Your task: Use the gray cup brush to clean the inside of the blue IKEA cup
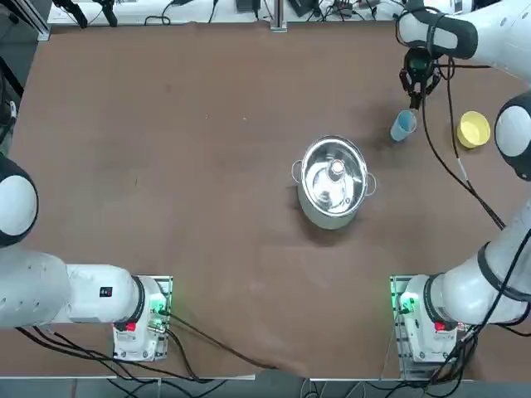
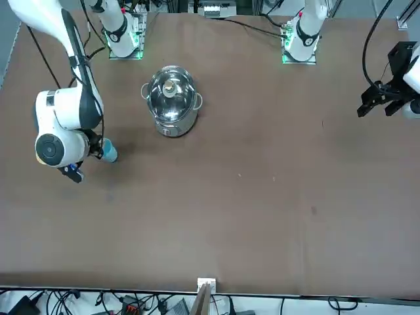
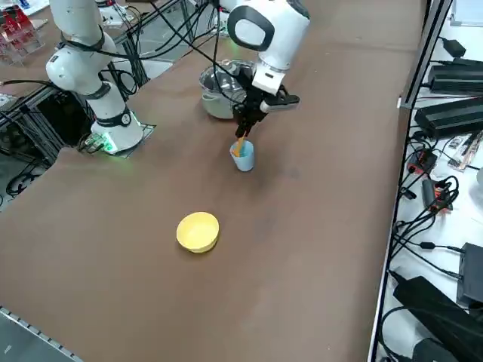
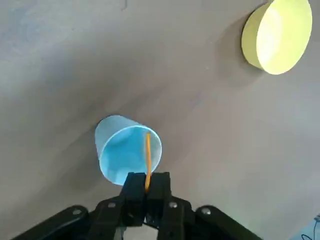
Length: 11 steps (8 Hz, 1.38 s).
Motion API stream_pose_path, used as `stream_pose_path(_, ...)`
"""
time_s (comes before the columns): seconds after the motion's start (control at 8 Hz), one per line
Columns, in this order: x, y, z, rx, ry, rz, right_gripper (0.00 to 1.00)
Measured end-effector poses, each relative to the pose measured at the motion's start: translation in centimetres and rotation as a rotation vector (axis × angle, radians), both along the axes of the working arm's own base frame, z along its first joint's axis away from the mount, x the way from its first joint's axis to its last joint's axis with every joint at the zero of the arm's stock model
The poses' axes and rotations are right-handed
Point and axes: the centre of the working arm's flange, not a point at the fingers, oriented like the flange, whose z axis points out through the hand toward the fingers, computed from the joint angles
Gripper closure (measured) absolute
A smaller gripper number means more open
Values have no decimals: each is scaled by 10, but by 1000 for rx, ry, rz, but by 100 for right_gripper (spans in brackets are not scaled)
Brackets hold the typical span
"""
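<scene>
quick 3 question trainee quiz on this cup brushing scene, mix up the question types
1. True or false: the right pincer is shut on the gray cup brush.
2. Where does the brush's orange stem point? A) into the blue IKEA cup B) into the steel pot C) into the yellow bowl
3. In the top view, which object lies between the pot and the bowl?

Key:
1. True. The fingers pinch the stem right above the cup.
2. A. The stem reaches down into the cup's open mouth.
3. The blue cup.
</scene>
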Motion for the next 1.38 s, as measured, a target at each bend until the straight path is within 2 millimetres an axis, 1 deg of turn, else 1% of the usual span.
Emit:
stream_pose_path(0.5,8,6,3,9,-69,-5,96)
stream_pose_path(0.75,12,15,3,32,-107,-49,96)
stream_pose_path(1.12,11,31,0,61,-115,-87,96)
stream_pose_path(1.38,7,37,-4,53,-87,-86,96)
